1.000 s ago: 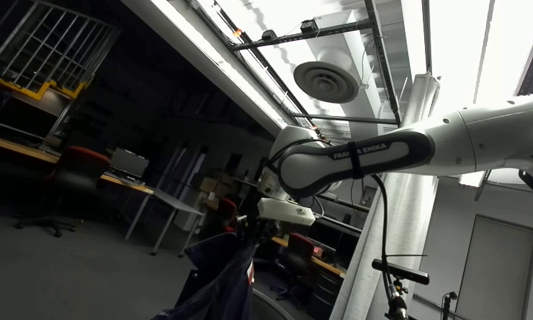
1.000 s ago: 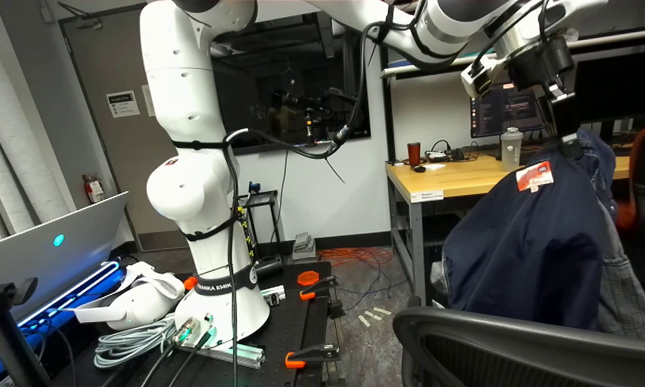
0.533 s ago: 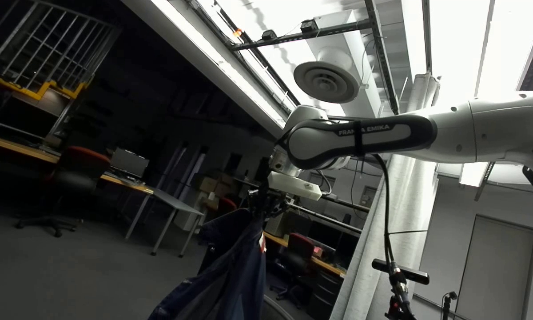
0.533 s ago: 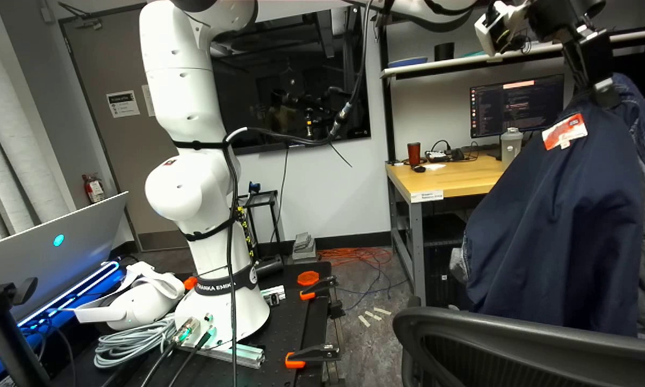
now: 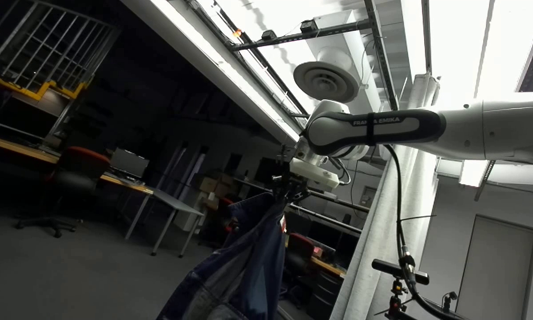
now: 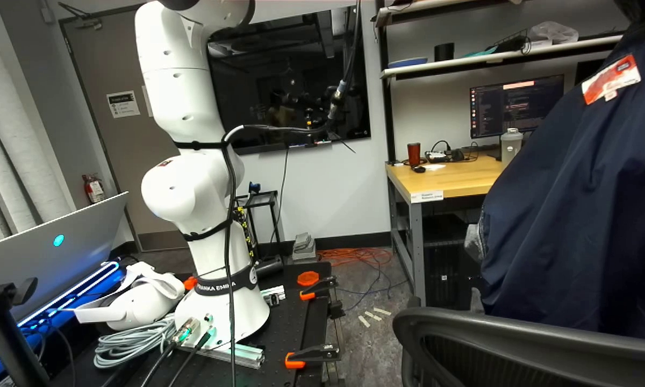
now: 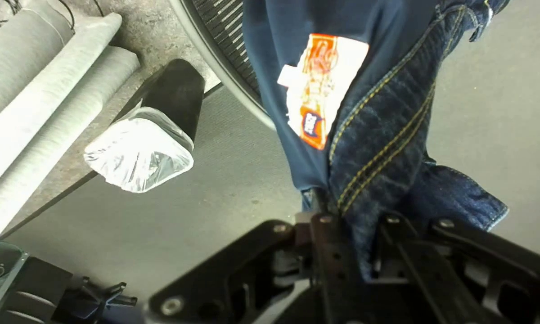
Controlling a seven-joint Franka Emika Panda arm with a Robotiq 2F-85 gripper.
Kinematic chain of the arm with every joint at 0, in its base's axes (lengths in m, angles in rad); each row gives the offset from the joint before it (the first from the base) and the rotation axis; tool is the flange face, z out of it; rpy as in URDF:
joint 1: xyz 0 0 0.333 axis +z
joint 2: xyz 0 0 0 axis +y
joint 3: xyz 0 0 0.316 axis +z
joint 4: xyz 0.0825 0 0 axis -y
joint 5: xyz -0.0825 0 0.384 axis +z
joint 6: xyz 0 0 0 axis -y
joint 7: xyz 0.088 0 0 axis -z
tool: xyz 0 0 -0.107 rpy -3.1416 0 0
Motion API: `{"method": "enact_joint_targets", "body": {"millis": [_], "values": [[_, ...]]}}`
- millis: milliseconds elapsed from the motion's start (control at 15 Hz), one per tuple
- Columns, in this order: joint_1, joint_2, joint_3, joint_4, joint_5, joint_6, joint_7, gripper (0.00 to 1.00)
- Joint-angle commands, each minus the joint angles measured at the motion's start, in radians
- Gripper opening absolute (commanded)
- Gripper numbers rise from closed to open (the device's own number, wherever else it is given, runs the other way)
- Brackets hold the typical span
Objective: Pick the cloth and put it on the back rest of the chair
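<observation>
Denim backed with smooth navy lining, the cloth (image 6: 575, 215) hangs in long folds in an exterior view, its lower part out of sight behind the back rest (image 6: 516, 329) of the chair (image 6: 484, 365); whether the two touch there cannot be told. In the wrist view the end effector (image 7: 351, 220) is narrow, its fingers drawn together on bunched denim near the collar label (image 7: 326, 90), so the pick looks done and the carry to the chair seems to be the step in hand. Seen from above, the fabric covers part of the back rest's curved edge, which suggests the goal is near, though nothing shows it laid over the top yet. The next move, I judge, calls for enough height for the hem to pass the edge, then travel across it until fabric can fall on both sides, then lowering, and only after that letting go. The hem is hidden or out of frame in both exterior views, so that clearance deserves care. Held at a single pinch, the limp weight will likely swing, and if released with most of it on one side it could slide to the floor.
</observation>
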Motion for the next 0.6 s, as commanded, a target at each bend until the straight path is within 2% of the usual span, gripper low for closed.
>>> {"method": "enact_joint_targets", "body": {"millis": [0,533], "values": [[-0.045,-0.022,-0.020,0.083,0.042,-0.050,-0.026,0.02],[-0.123,-0.029,-0.076,0.174,0.102,-0.099,-0.021,0.02]]}}
